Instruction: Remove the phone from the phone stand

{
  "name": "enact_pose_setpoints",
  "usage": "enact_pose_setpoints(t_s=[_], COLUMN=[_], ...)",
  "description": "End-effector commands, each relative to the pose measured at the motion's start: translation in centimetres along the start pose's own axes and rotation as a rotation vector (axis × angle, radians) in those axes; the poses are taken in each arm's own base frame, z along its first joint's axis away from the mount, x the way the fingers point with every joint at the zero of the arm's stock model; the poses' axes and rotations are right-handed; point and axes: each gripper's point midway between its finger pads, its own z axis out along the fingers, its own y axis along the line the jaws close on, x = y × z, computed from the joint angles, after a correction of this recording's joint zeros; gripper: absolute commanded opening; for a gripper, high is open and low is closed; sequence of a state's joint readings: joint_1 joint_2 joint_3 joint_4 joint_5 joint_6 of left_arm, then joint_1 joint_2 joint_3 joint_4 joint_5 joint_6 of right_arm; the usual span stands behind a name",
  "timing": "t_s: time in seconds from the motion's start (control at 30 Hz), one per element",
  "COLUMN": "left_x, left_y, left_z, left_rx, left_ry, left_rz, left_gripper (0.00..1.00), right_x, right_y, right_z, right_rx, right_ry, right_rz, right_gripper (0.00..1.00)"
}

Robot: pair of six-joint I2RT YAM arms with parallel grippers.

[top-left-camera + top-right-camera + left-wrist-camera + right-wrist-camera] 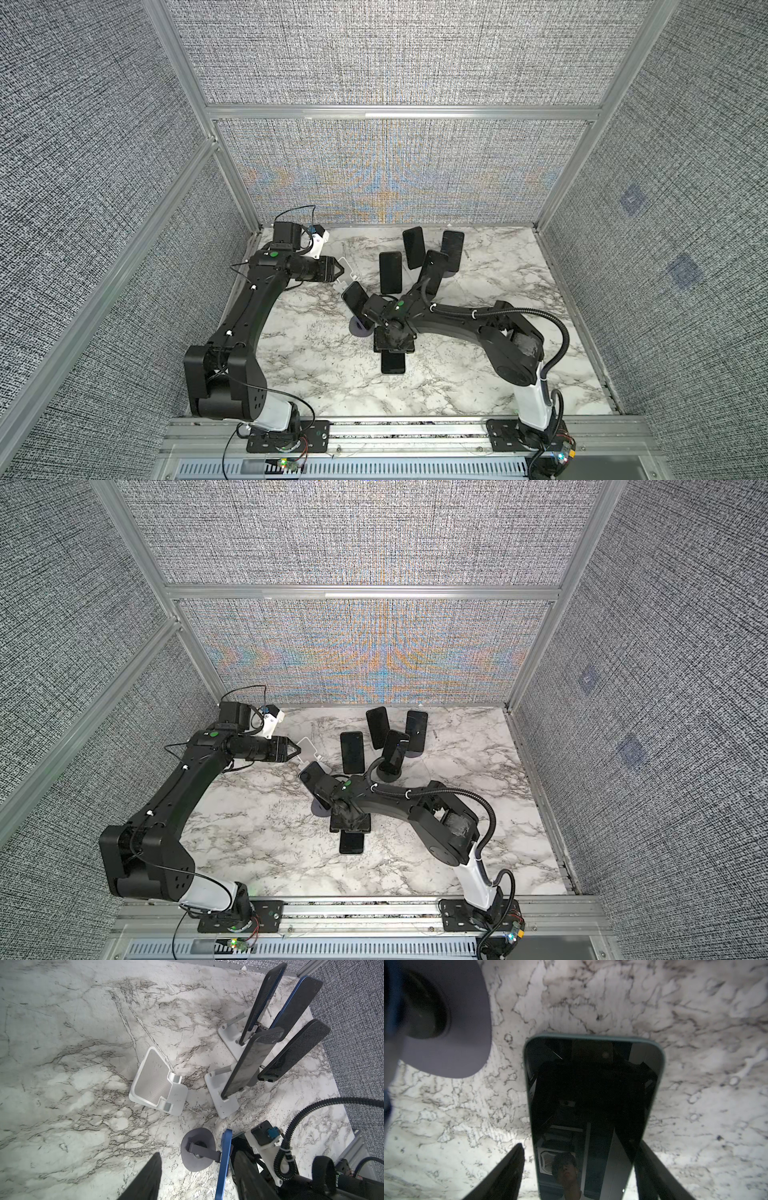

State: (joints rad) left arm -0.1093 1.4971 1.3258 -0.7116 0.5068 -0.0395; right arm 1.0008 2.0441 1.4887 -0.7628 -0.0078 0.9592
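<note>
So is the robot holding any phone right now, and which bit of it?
No, nothing is held. The right gripper straddles the flat phone on the table, jaws open with a gap at one side. The left gripper is empty.

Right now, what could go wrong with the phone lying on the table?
1. The right gripper hangs low with a finger on each side of the flat phone. If it leaves sideways instead of straight up, it could shove the phone along.
2. The purple stand, with a blue phone on it, stands right beside that arm. A careless swing might tip it over.
</note>
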Motion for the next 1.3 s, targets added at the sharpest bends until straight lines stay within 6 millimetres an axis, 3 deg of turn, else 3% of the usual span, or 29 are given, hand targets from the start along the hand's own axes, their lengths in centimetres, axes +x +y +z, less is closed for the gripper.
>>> enact_pose_setpoints(t_s=[0.0, 0.17, 0.3, 0.4, 0.57, 0.67, 0.9, 1.03, 1.27], left_x=[0.0, 0.7, 0.8, 1.6, 2.4, 2.5, 3.8, 4.9, 5.6], left_y=[-0.9, -2.3, -3.2, -3.7, -4.4, -4.8, -3.3, -2.9, -2.7], left_z=[-0.4, -1.6, -2.5, -1.9, -0.5, 0.3, 2.0, 2.6, 2.8], left_rx=[0.039, 0.093, 0.116, 0.172, 0.280, 0.334, 0.290, 0.285, 0.258], left_ry=[0.007, 0.024, 0.001, 0.019, 0.086, 0.108, 0.100, 0.116, 0.141], left_rz=[0.031, 0.070, 0.102, 0.069, -0.064, -0.124, -0.200, -0.234, -0.243], left_gripper=[0.59, 0.67, 0.74, 0.78, 0.80, 0.79, 0.74, 0.70, 0.55], right_x=[-0.1, 0.2, 1.7, 2.2, 1.5, 0.8, -0.8, -1.4, -2.6], right_y=[-0.2, -0.7, -1.5, -2.0, -2.6, -3.5, -6.2, -7.6, -8.9], right_z=[-0.9, -3.5, -5.6, -7.7, -12.0, -14.2, -18.1, -19.1, -18.7], right_rx=[0.007, 0.002, -0.041, -0.066, -0.087, -0.131, -0.237, -0.227, -0.170], right_ry=[-0.009, -0.032, -0.001, 0.022, -0.062, -0.089, -0.095, -0.139, -0.171], right_rz=[-0.029, -0.085, -0.147, -0.243, -0.416, -0.405, -0.355, -0.345, -0.351], right_gripper=[0.72, 0.74, 0.77, 0.78, 0.88, 0.89, 0.85, 0.85, 0.84])
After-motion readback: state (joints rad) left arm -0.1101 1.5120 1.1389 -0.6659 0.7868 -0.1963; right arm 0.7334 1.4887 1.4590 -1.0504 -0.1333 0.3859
